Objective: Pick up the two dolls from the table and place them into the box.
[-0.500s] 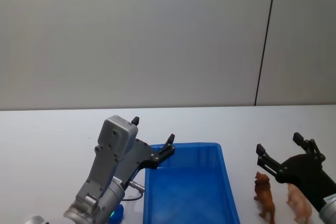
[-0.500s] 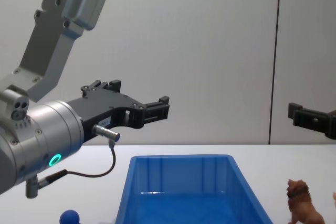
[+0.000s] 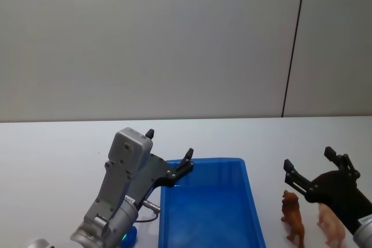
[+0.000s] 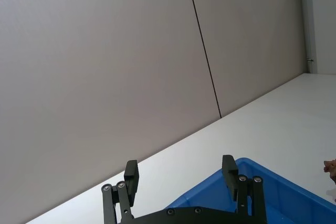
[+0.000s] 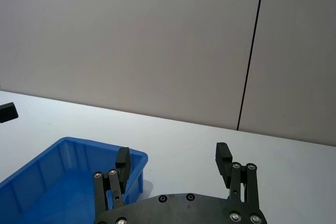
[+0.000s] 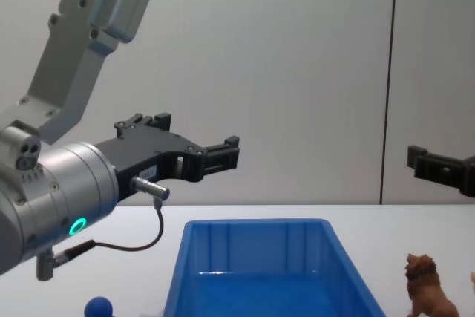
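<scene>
No doll lies in the box [image 3: 203, 162] yet, so I judge the first pickup is just starting. The right claw [image 3: 308, 158], wide and empty, hangs above the brown lion doll [image 3: 292, 218], which stands on the tabletop [image 3: 58, 143] right of the box, beside a pale pink doll [image 3: 330, 225]. The lion faces away from the robot, long axis near to far; the claw should descend across its body. The left claw [image 3: 169, 144], also wide, hovers over the box's left edge

Two dolls before me: brown lion [image 3: 293, 216], pink doll [image 3: 329, 225]. One blue ball [image 6: 98, 306]. One box [image 3: 203, 161]. One table [image 3: 58, 143]. Two grippers of mine: left gripper [image 3: 169, 144], right gripper [image 3: 308, 158].
</scene>
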